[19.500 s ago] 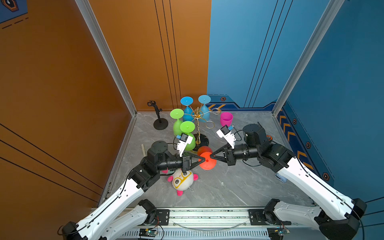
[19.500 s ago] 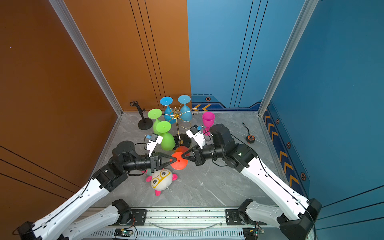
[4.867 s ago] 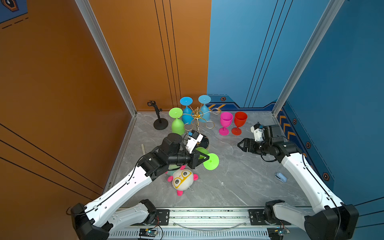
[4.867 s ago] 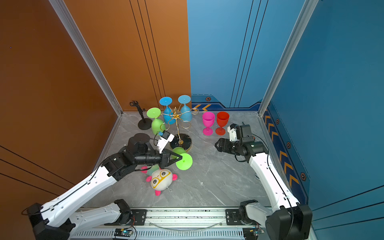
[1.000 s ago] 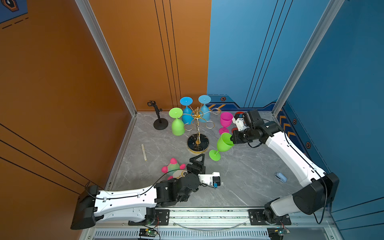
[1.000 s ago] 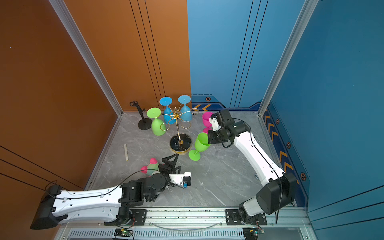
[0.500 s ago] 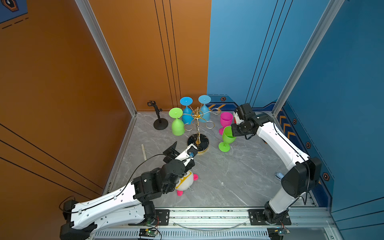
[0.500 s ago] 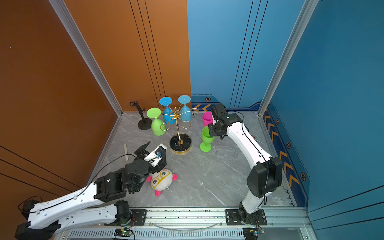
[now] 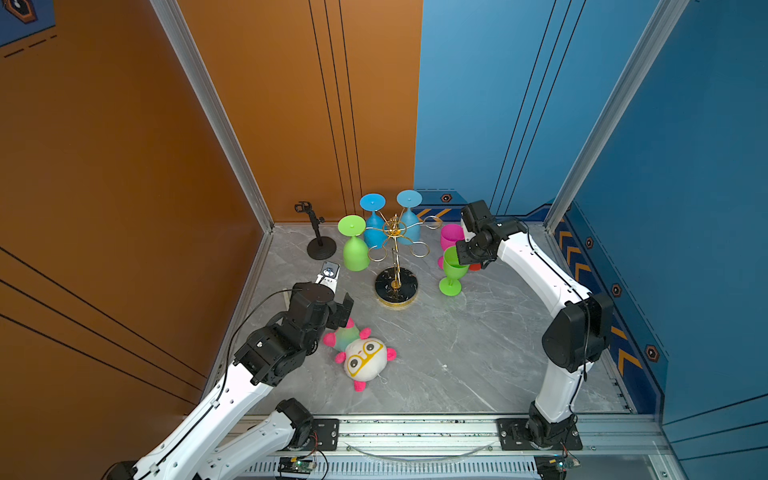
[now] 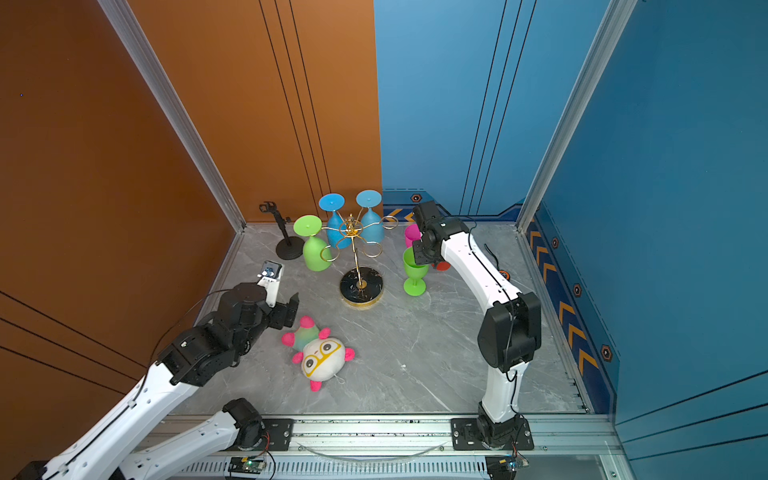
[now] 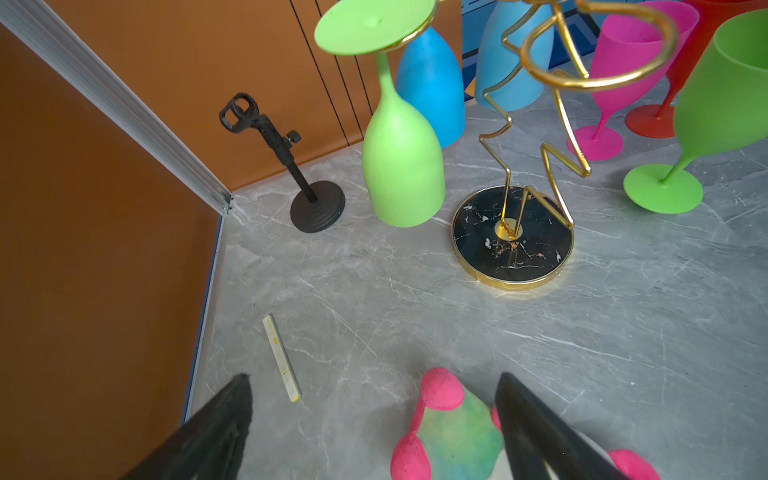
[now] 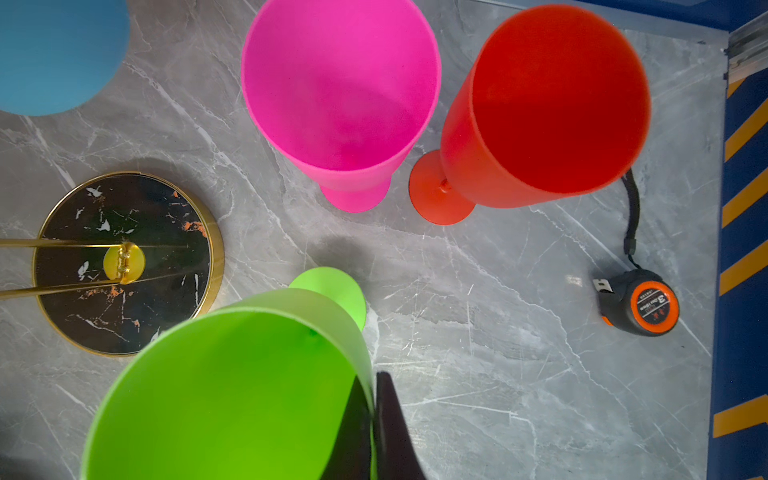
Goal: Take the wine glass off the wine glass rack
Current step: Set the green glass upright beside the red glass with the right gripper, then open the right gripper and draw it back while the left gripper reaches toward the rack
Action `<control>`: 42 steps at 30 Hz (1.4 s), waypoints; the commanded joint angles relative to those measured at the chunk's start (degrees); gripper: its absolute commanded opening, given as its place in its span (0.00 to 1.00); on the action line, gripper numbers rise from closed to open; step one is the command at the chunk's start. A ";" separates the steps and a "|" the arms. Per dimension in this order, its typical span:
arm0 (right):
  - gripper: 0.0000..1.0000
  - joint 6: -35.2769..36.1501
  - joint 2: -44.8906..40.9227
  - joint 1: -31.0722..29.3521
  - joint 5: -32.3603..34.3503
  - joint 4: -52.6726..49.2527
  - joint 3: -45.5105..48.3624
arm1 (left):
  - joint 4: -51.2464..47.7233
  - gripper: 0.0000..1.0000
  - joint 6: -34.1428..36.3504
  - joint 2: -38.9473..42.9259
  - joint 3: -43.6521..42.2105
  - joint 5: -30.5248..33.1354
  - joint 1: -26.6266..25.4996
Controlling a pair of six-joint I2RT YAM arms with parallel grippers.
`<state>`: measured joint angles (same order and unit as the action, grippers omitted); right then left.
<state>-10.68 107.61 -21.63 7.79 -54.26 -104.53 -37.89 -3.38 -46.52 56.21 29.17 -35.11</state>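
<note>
My right gripper (image 12: 371, 411) stays pinched on the rim of the green wine glass (image 9: 453, 266), which has swung upright, foot apparently down on the counter (image 9: 457, 353) just beside the wine glass rack (image 9: 397, 286); left gripper (image 11: 374, 380) gapes empty. It's off the rack, so release looks next.

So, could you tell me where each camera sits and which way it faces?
Top views: high over the front rail, looking down; left arm and right arm flank the wine glass rack.
Left wrist: low, facing the rack; open left pincer tips show.
Right wrist: looking straight down; right pincer grips the green wine glass.
Shared: both wrist views show the rack's base.
</note>
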 commanded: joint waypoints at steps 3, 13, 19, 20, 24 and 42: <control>0.00 1.70 1.98 0.45 1.09 0.80 -2.10 | -4.05 0.92 -3.23 0.35 2.42 -6.72 5.84; 0.00 1.54 3.57 1.29 0.18 2.62 -1.96 | -4.58 0.93 -3.66 -0.06 4.70 -14.70 13.98; 0.00 1.26 4.34 2.02 -1.14 4.37 -1.90 | -4.54 0.93 -3.71 -0.32 4.79 -16.70 15.68; 0.00 1.23 4.52 2.02 -1.18 4.62 -1.88 | -4.56 0.93 -3.66 -0.37 4.79 -16.89 15.90; 0.00 1.16 5.23 2.09 -1.39 4.98 -2.19 | -4.56 0.93 -3.65 -0.67 4.96 -17.57 16.62; 0.11 0.77 6.94 2.20 -1.64 5.75 -3.06 | -4.56 0.94 -3.24 -2.14 5.42 -20.51 18.70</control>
<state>-9.82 113.62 -19.79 6.63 -48.84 -105.91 -41.85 -6.11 -48.56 59.92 10.37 -17.10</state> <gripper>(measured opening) 0.094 0.935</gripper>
